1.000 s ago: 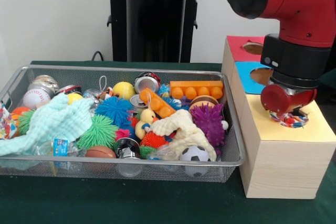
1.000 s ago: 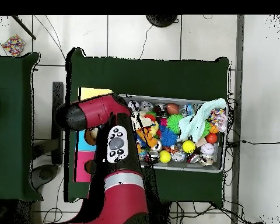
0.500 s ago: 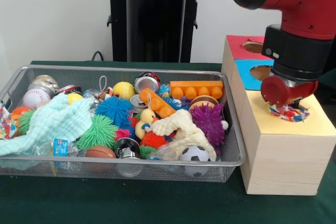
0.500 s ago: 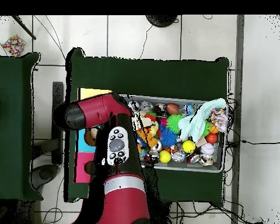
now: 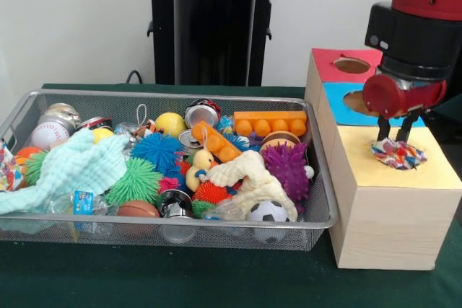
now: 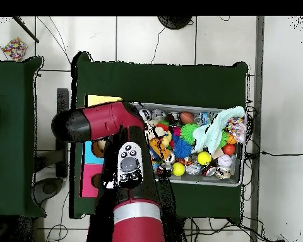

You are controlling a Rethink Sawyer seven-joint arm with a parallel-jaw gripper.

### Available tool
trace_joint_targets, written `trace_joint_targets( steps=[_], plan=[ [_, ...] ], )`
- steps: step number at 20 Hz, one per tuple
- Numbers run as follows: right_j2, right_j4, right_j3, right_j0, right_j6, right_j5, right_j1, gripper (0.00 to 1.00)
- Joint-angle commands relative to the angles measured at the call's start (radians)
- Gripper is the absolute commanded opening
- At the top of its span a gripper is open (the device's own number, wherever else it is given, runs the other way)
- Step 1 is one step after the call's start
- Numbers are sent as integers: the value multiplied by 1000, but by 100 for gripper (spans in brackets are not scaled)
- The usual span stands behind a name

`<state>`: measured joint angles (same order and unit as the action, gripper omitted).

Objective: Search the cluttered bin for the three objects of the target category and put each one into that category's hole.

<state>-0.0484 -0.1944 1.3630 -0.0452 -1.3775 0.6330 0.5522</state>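
Writing: a small blue label on a packet (image 5: 83, 201) at the bin's (image 5: 180, 223) near wall, not readable.
Cloth (image 5: 398, 154): multicoloured, sitting in the yellow hole of the box (image 5: 390, 207).
Gripper (image 5: 394, 129): fingers parted, empty, tips still at the cloth.
Overhead: the arm (image 6: 110, 123) hides the yellow hole; only the front view shows gripper and cloth.

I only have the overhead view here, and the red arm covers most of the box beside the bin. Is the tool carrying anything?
Observer: No. In the front view the tool hangs open and empty just above the yellow-topped section of the wooden box.
Operator: Is anything at the hole under it?
Observer: Yes. A multicoloured speckled fabric piece sits in the yellow section's hole, with its top showing above the rim and still touching the tool's fingertips.
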Motion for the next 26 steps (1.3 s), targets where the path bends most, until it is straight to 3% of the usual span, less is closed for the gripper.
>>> trace_joint_targets(
  steps=[1, 10, 17, 20, 22, 26],
  plan=[
    [-21, -2, 139, 72, 9, 234, 77, 100],
    [-40, -29, 89, 124, 39, 268, 64, 100],
    [-51, -33, 149, 109, 22, 273, 117, 100],
    [-75, -24, 163, 128, 52, 271, 127, 100],
    [-87, -35, 136, 137, 73, 265, 98, 100],
    [-108, -36, 154, 176, 107, 210, 122, 100]
  ],
)
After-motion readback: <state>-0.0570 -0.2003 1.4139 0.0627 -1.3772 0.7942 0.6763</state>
